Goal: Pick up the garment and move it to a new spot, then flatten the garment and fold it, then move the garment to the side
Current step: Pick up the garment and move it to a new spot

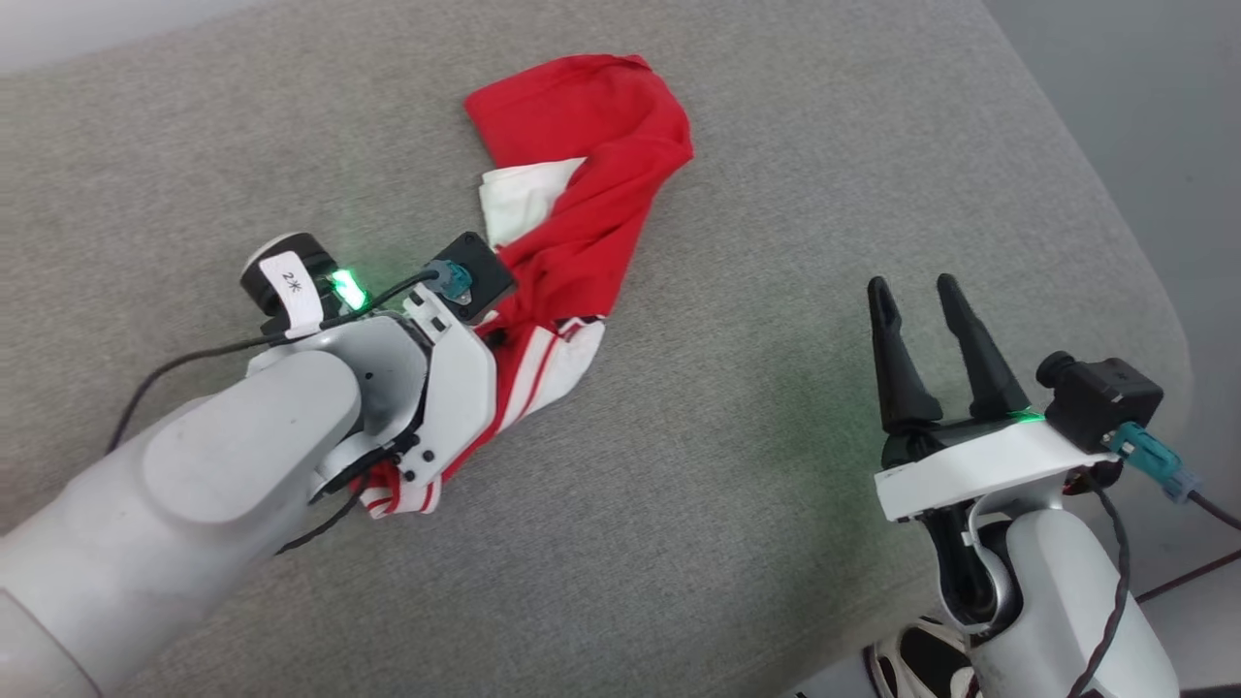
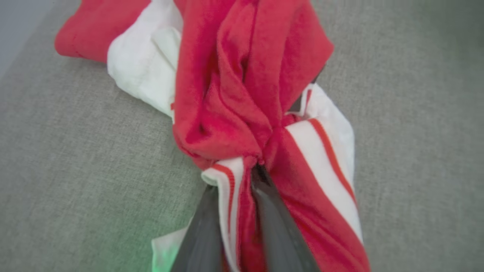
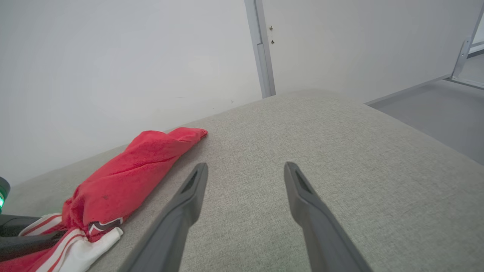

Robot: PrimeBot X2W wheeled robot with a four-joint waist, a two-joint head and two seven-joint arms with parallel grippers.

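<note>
**A:** What's it working on?

**B:** A grey cushion (image 1: 737,543), broad enough to spread cloth on. Nearest, the right gripper (image 1: 912,286) hovers over it, well apart from the work. Its fingers are spread with nothing between them. I'd judge it's kept clear until a second corner needs holding.

**A:** And the left?

**B:** The left gripper (image 2: 238,181) is clamped on the shirt (image 1: 591,194) at the striped trim, with cloth bunched between the two fingers. An edge like that probably gives a firm hold for dragging or lifting.

**A:** Where does the shirt lie?

**B:** It's crumpled into a rope on the cushion. The near end is at the left gripper, a white sleeve (image 1: 519,199) shows midway, and the red far end rests toward the white wall (image 3: 113,56). I'd say this is the moving step, with flattening not yet begun.
</note>
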